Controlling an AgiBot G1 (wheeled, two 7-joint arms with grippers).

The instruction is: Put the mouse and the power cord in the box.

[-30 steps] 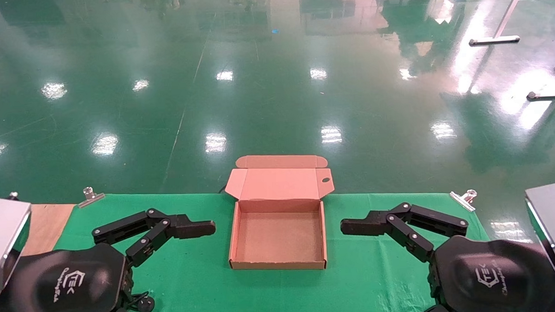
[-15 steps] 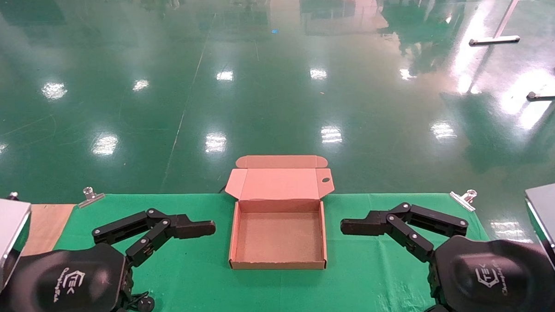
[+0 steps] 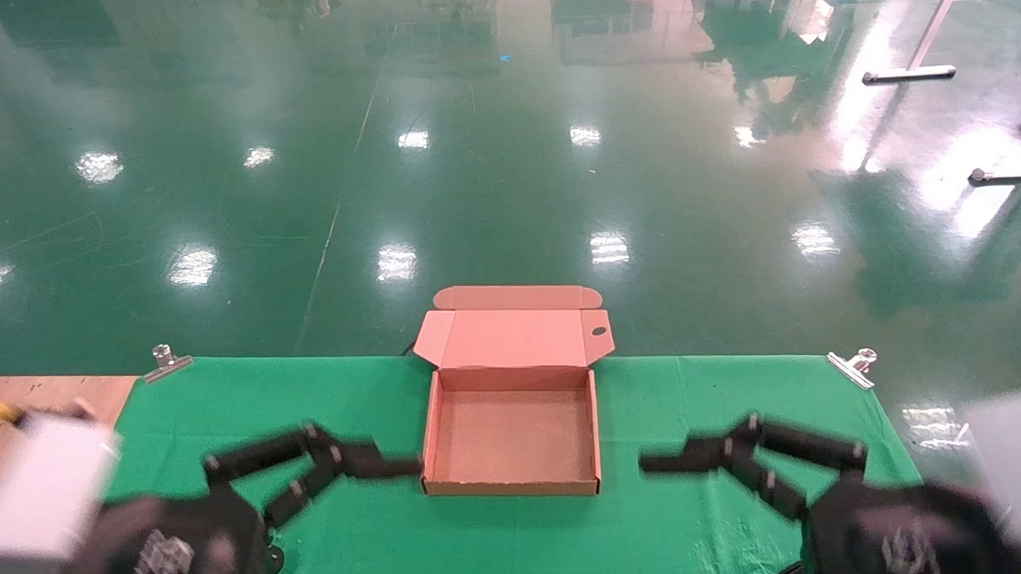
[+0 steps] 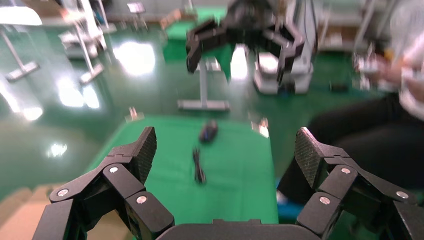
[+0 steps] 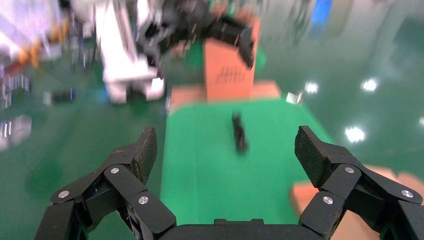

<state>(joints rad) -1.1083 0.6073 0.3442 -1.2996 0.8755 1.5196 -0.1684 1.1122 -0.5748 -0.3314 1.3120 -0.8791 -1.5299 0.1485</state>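
The box (image 3: 517,482) lies open and empty at the middle of the green cloth, its lid flap folded back. My left gripper (image 3: 402,467) hovers by the box's near left corner and my right gripper (image 3: 657,464) off its right side, both blurred. In the left wrist view the left gripper (image 4: 225,140) is open and empty. Beyond it on the cloth lie the small oval mouse (image 4: 208,131) and its long dark cable. My right gripper (image 5: 226,137) is open and empty too, with a dark bundle, apparently the power cord (image 5: 239,132), ahead of it.
Metal clips (image 3: 167,360) (image 3: 853,364) pin the green cloth at the table's far edge. Bare wood (image 3: 47,392) shows at the far left. A box corner (image 5: 305,192) sits beside the right fingers. A seated person (image 4: 380,120) is beyond the table's right end.
Both arms have dropped toward the near edge and now blur with motion. The left fingertips have shifted right, up to the box's near left corner. The box has not moved.
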